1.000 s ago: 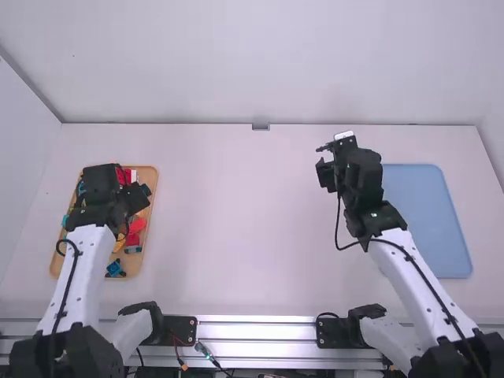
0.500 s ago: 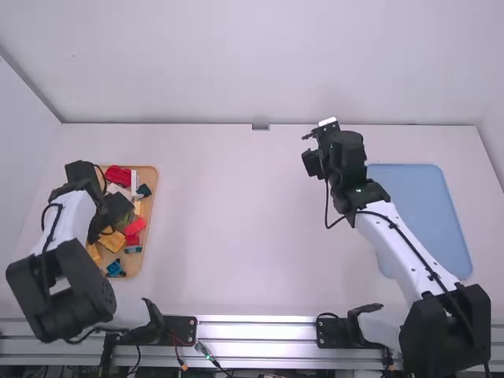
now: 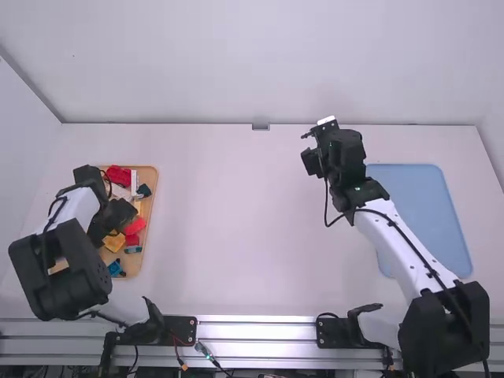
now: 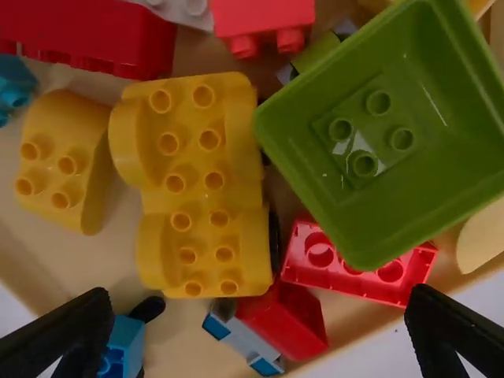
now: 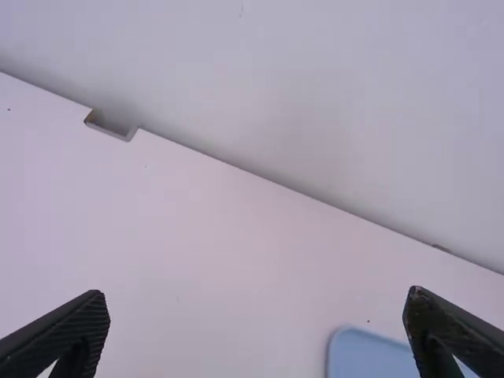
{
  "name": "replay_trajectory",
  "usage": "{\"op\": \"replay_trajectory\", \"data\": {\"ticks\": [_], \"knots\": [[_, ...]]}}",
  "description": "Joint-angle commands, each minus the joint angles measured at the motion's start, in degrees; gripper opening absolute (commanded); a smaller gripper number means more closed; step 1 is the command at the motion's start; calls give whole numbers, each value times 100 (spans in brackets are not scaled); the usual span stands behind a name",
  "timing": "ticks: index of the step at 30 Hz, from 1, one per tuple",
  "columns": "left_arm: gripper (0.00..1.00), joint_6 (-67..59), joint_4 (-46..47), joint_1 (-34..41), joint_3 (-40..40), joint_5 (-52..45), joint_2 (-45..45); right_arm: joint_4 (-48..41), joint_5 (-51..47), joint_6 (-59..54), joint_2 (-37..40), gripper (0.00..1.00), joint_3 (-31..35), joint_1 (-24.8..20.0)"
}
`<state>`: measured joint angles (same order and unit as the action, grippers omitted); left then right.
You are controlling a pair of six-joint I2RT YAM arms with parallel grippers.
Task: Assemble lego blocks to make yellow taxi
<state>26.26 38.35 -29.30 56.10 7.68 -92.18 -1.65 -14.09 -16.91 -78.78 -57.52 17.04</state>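
Yellow lego blocks (image 4: 205,153) are calling for a square, vertical approach: the left gripper (image 4: 258,301) is best straddling one block's opposite sides, clearing the green tub (image 4: 366,216) before closing. From where I am standing, that gripper is poising empty, its fingers spread, above the wooden tray (image 4: 177,327); the blocks are lying inside, below it, beside the tub.

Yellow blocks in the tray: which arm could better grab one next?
The left, likely: the left gripper is open above the yellow blocks; the right gripper is far from them.
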Motion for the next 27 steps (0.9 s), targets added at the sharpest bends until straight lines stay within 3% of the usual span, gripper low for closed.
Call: {"op": "replay_trajectory", "data": {"ticks": [1, 7, 11, 14, 27], "knots": [[99, 94, 13, -179, -186, -4, 354, 0, -50, 0, -31, 99, -199, 24], [100, -125, -144, -638, -564, -153, 448, 39, -46, 0, -33, 99, -199, 24], [90, -835, -625, -859, -800, -907, 426, 133, 96, 2, -31, 99, -199, 24], [93, -804, -811, -859, -953, -817, 424, 142, 293, 4, -31, 99, -199, 24], [87, -492, -1038, -857, -1154, -378, 284, 164, 378, -2, -33, 99, -199, 26]]}}
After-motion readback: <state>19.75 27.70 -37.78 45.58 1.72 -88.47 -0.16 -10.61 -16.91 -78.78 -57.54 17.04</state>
